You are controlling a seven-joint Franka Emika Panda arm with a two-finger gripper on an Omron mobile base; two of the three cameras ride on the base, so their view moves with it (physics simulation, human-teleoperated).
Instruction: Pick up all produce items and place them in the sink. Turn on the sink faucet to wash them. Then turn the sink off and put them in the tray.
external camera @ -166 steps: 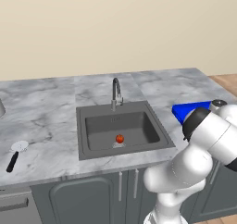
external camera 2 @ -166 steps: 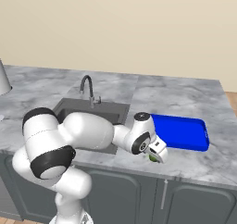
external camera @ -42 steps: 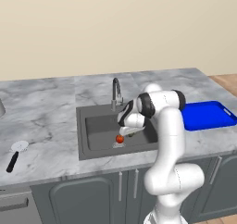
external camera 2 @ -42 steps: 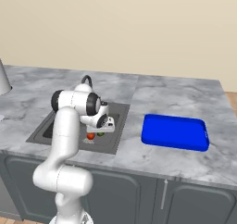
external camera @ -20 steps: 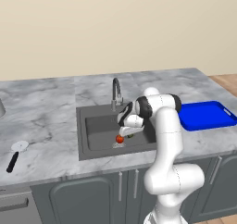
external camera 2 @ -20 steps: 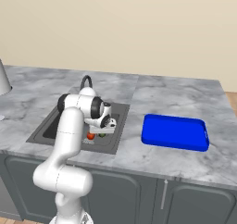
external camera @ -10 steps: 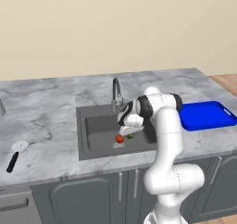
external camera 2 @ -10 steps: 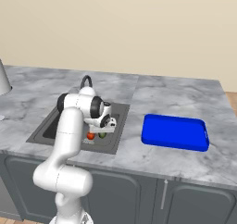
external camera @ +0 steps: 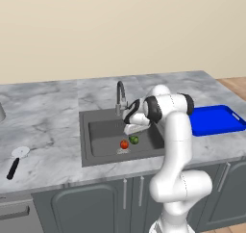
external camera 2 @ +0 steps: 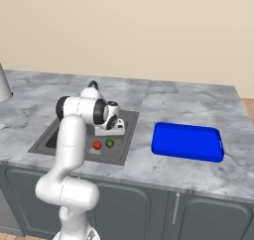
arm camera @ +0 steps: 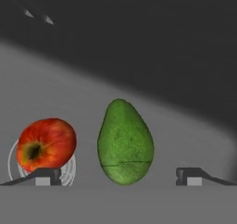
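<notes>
Compared with an earlier frame, when only the red fruit lay visible on the basin floor, a green fruit now lies beside it. My arm has moved from beside the blue tray to over the sink [external camera: 86, 145] in that interval; over the last second my claw's fingers have spread apart.

Claw state: my claw [arm camera: 118, 176] is released, fingers spread wide, gripping nothing. In the hand view the two fingertips stand at either side of the green fruit with free space between each tip and its skin. In the left base view the claw [external camera: 133, 129] hangs just above the basin floor, in front of the sink faucet [external camera: 120, 96].

Count of produce items: two.
1. Red fruit [arm camera: 46, 145], apple-like, lying on the round drain at the basin floor. Also seen at [external camera: 124, 144] and [external camera 2: 97, 145].
2. Green fruit [arm camera: 125, 142], pear-shaped with a rough skin, lying just beside the red one, apart from it. Also seen at [external camera: 134, 140] and [external camera 2: 109, 143].

Count of other items:
- One sink, dark grey, recessed in the marble counter [external camera: 43, 116].
- One faucet, at the rear edge of the basin.
- One blue tray [external camera 2: 187, 142], on the counter to the right of the sink, well apart from both fruits.
- One utensil [external camera: 17, 159] with a black handle and white head, on the counter left of the sink.
</notes>
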